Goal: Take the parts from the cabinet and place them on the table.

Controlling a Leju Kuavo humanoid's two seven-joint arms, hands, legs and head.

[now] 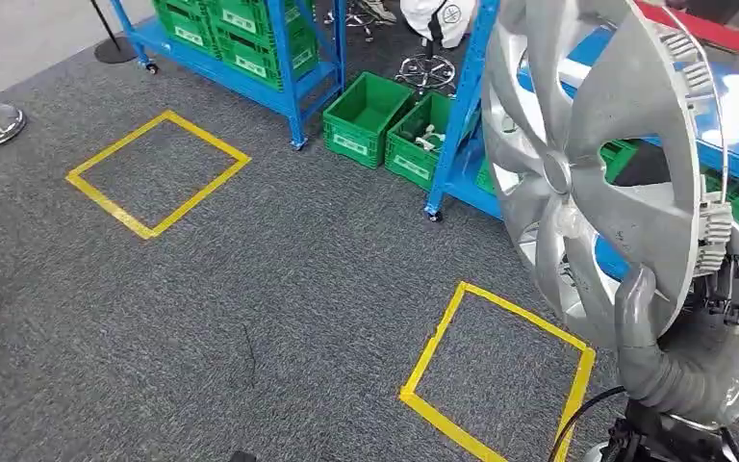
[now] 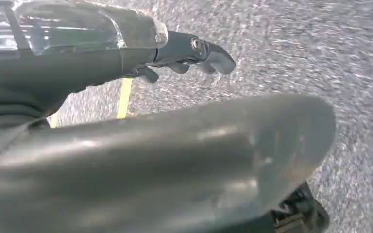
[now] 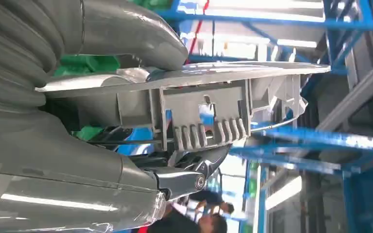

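Observation:
A large silver wheel cover (image 1: 601, 154) stands upright at the right of the head view, held at its lower rim by my right hand (image 1: 678, 337), thumb across the front face. In the right wrist view the wheel cover (image 3: 199, 82) is seen edge-on, its clips showing, pinched between the thumb and the darker fingers of my right hand (image 3: 126, 126). In the left wrist view, my left hand (image 2: 184, 56) hangs over the grey carpet with its fingers loosely apart and nothing in them.
Blue shelving (image 1: 298, 58) with green bins (image 1: 250, 38) stands at the back. Two green crates (image 1: 385, 120) sit on the carpet beside a blue rack leg (image 1: 457, 135). Two yellow tape squares (image 1: 159, 173) (image 1: 500, 375) mark the floor. A person shows in the right wrist view (image 3: 209, 221).

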